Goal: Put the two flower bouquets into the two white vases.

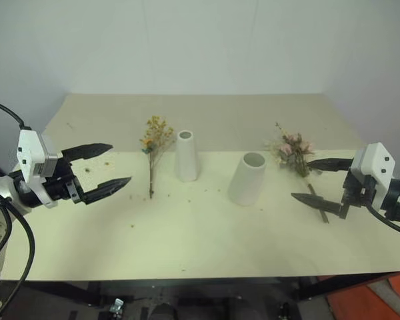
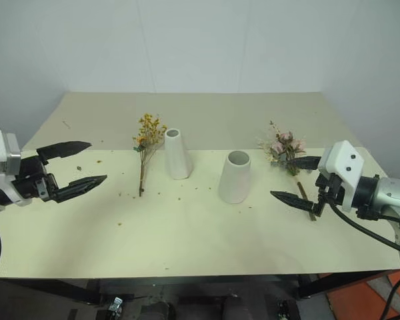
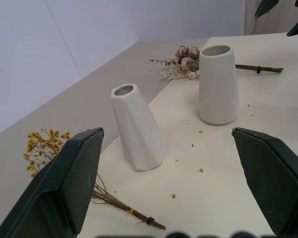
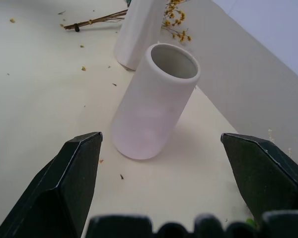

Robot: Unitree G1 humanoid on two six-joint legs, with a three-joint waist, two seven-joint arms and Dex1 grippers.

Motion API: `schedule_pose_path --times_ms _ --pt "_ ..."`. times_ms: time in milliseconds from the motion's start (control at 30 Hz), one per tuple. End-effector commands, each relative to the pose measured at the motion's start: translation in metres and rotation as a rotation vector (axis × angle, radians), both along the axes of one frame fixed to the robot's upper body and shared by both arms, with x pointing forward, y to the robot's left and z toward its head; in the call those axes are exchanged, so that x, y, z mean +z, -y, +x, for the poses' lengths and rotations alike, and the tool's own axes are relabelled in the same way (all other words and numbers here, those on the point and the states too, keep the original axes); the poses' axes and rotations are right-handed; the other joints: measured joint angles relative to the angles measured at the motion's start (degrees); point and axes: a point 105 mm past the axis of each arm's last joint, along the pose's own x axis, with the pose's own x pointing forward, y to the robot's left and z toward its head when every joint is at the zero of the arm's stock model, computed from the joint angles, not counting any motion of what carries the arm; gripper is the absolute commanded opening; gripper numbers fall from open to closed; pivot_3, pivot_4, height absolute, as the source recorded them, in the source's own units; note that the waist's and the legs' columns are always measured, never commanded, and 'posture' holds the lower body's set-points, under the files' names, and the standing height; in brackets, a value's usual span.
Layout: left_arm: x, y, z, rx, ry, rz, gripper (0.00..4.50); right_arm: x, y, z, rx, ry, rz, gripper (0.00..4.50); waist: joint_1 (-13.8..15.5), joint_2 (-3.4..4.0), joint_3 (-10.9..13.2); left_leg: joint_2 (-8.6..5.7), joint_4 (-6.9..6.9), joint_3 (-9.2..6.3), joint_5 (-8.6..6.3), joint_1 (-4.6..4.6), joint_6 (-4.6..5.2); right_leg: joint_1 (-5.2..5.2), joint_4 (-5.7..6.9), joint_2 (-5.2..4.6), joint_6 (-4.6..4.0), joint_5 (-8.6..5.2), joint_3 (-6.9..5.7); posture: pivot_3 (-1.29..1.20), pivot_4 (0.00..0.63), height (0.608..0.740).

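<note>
My left gripper [image 1: 108, 167] and right gripper [image 1: 315, 181] hover over the near sides of the cream table [image 1: 187, 240], jaws spread wide and empty. Between them stand the wide-mouthed white vase [image 1: 247, 179] and, to its left, the slim white vase [image 1: 187, 156], both upright and empty. The yellow bouquet [image 1: 153, 147] lies just left of the slim vase; the pink bouquet [image 1: 295, 152] lies right of the wide vase, its stem beneath my right fingers.

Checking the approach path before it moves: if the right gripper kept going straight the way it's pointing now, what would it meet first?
Most likely the wide-mouthed vase, centred between the open right gripper fingers, nothing in between; the slim vase stands beyond it.
</note>
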Motion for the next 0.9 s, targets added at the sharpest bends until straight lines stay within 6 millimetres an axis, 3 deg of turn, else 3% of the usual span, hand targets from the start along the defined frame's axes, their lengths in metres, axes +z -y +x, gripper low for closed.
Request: schedule_pose_path --times_ms 33,600,733,900 --pt "0.016 -0.001 -0.005 0.008 0.062 0.010 4.50 0.011 -0.001 -0.001 0.012 0.053 -0.007 4.48 0.00 0.00 0.00 0.00 0.00 0.00 0.00 0.00 0.00 0.01 0.00 0.00 0.00 0.00 0.00 0.00 0.150 0.740" --pt "0.015 -0.001 -0.006 0.019 0.048 -0.002 4.50 0.013 -0.004 0.000 0.031 0.048 -0.011 4.48 -0.04 0.00 0.00 0.00 0.00 0.00 0.00 0.00 0.00 0.00 -0.01 0.00 0.00 0.00 0.00 0.00 0.150 0.740" --pt "0.018 -0.005 0.017 0.195 0.050 -0.061 4.50 0.023 -0.013 0.003 0.046 0.090 0.027 4.48 -0.07 0.00 0.00 0.00 0.00 0.00 0.00 0.01 0.00 0.01 0.00 0.00 0.01 0.00 0.00 0.00 0.150 0.740" --pt "0.005 -0.004 0.055 0.505 -0.039 -0.086 4.50 0.039 -0.035 0.006 0.097 0.151 0.055 4.48 -0.04 -0.01 0.00 -0.02 0.01 -0.03 0.00 0.04 0.00 0.07 -0.02 0.01 0.06 0.03 0.01 0.00 0.150 0.740"
